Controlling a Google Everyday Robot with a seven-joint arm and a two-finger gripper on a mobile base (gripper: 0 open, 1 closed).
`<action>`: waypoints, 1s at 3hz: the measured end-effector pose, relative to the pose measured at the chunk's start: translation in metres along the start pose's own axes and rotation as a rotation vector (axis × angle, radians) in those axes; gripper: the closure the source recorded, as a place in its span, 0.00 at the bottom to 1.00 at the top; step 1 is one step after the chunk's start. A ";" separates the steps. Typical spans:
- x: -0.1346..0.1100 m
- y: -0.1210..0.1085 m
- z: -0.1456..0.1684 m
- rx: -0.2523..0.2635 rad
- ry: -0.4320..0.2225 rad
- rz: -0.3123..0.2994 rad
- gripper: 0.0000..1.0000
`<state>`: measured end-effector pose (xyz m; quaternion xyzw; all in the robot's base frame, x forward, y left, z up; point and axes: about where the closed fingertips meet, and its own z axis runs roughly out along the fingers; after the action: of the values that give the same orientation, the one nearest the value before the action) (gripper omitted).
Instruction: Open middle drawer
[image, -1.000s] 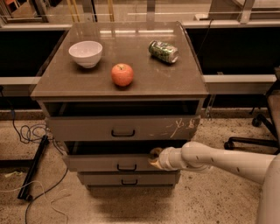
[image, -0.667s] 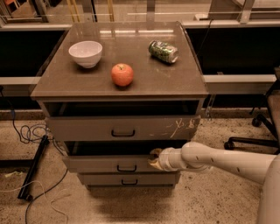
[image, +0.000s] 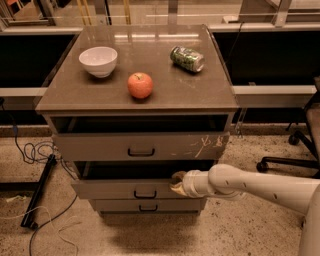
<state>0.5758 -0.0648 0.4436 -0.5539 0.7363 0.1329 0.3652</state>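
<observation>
Hand (image: 176, 183) at top edge of middle drawer (image: 115, 190), interior dark

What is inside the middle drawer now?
The middle drawer is partly out; only a dark gap shows, no contents visible. It sticks out past the top drawer. The gripper is at its front edge, right of the handle.

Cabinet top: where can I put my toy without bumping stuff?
The front right corner of the cabinet top, below the can and right of the apple, is bare. The bowl crowds the back left. The hand is at the middle drawer's top edge.
</observation>
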 end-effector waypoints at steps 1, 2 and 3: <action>0.000 0.000 0.000 0.000 0.000 0.000 0.51; 0.000 0.000 0.000 0.000 0.000 0.000 0.27; 0.000 0.000 0.000 0.000 0.000 0.000 0.04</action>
<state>0.5758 -0.0647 0.4436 -0.5539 0.7363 0.1330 0.3652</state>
